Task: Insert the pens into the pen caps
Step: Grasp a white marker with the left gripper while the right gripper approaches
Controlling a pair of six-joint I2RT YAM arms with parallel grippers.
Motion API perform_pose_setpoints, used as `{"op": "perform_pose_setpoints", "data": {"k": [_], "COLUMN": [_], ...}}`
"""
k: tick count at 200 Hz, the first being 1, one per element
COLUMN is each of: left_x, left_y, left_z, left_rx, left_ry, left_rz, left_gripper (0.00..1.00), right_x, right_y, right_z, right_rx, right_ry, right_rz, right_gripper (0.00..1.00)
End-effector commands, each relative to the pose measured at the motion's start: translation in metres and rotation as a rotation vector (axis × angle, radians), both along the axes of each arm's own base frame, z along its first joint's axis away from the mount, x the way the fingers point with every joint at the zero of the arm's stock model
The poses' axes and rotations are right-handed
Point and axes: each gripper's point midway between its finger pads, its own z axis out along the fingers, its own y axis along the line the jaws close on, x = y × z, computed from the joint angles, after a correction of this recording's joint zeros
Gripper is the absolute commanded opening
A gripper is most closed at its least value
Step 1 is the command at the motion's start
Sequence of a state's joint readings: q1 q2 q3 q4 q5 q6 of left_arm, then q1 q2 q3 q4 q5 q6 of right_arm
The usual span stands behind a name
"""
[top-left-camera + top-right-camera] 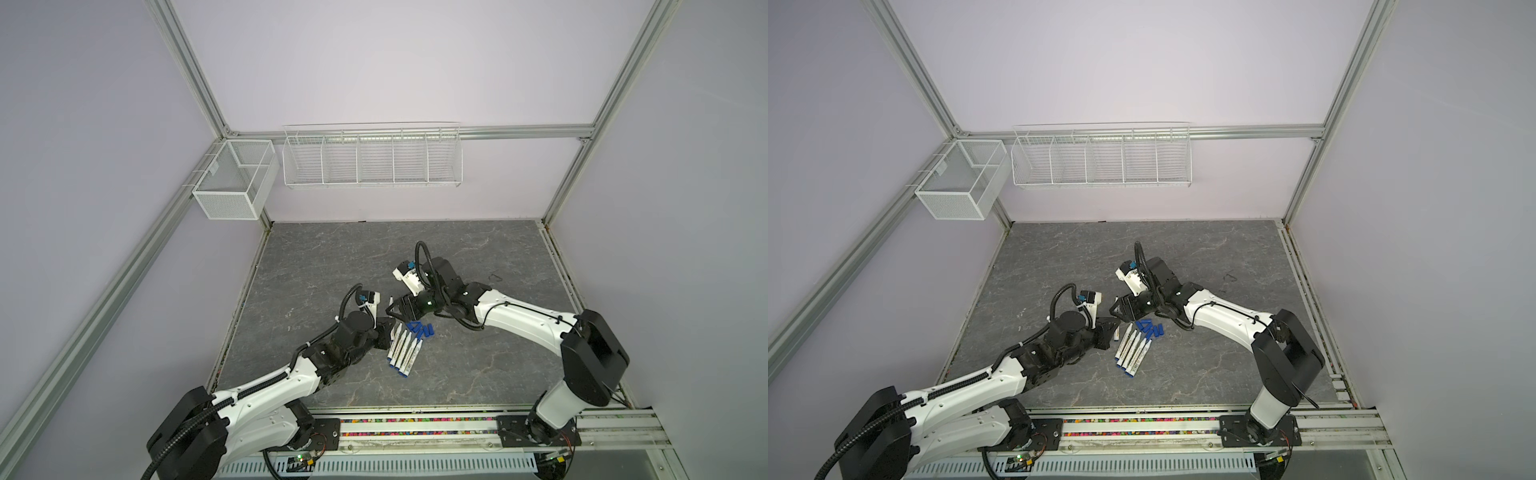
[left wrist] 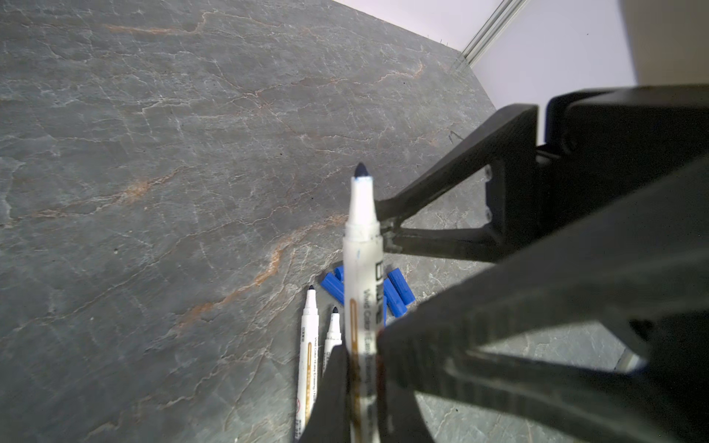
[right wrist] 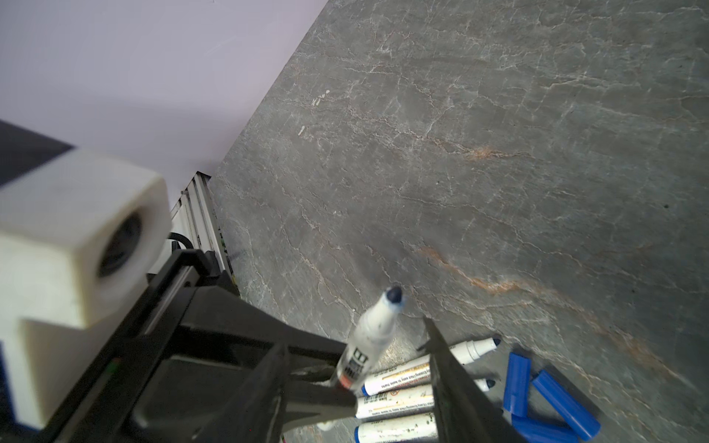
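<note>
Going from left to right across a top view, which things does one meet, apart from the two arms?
The mesh basket → row of lying pens → pile of pen caps.

On my table (image 1: 478,374) the pens (image 1: 401,348) lie side by side near the middle, with the pen caps (image 1: 420,329) clustered just beside them at two o'clock. My left gripper (image 1: 384,330) sits at their nine o'clock, clamping a lone pen (image 2: 360,249) upright. My right gripper (image 1: 391,309) stands astride its upper part from twelve o'clock.
</note>
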State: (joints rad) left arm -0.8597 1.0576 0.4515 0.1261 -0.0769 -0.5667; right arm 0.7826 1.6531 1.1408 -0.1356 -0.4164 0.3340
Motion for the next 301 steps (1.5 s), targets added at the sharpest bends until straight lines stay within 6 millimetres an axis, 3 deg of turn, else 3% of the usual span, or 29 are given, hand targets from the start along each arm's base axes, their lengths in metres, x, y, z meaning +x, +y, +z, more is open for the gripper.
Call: {"op": "perform_pose_setpoints", "data": {"k": [1,66,92,101,118,138,301], "left_x": [-0.003,-0.004,-0.004,-0.004,-0.003,-0.001,0.011], "left_y": [-0.005,-0.007,-0.006,-0.004,-0.002,-0.001,-0.027], "left_z": [0.012,0.014,0.012,0.011,0.009,0.006,0.023], "left_rx": [-0.028,-0.029,-0.033,-0.031,-0.026,-0.029,0.005], "left_ry": [-0.043,-0.05,-0.045,-0.042,-0.037,-0.036,-0.099], "left_rz": [-0.027,-0.035,-0.027,-0.016,-0.001,0.01,-0.068], "left_gripper": [0.0,0.0,0.0,0.17,0.37,0.44,0.38], "right_x": [0.002,0.001,0.002,0.005,0.008,0.009,-0.005], "right_y": [0.007,0.011,0.007,0.004,0.0,-0.005,-0.011], "right_z": [0.003,0.001,0.007,0.01,0.018,0.024,0.028], "right_rx": [0.015,0.037,0.073,0.091,0.139,0.167,0.161], "right_ry": [-0.011,0.018,0.032,0.04,0.057,0.065,0.071], "right_rz": [0.011,0.027,0.016,0.004,-0.009,-0.016,0.041], "right_gripper": [0.55,0.25,0.22,0.22,0.22,0.2,0.17]}}
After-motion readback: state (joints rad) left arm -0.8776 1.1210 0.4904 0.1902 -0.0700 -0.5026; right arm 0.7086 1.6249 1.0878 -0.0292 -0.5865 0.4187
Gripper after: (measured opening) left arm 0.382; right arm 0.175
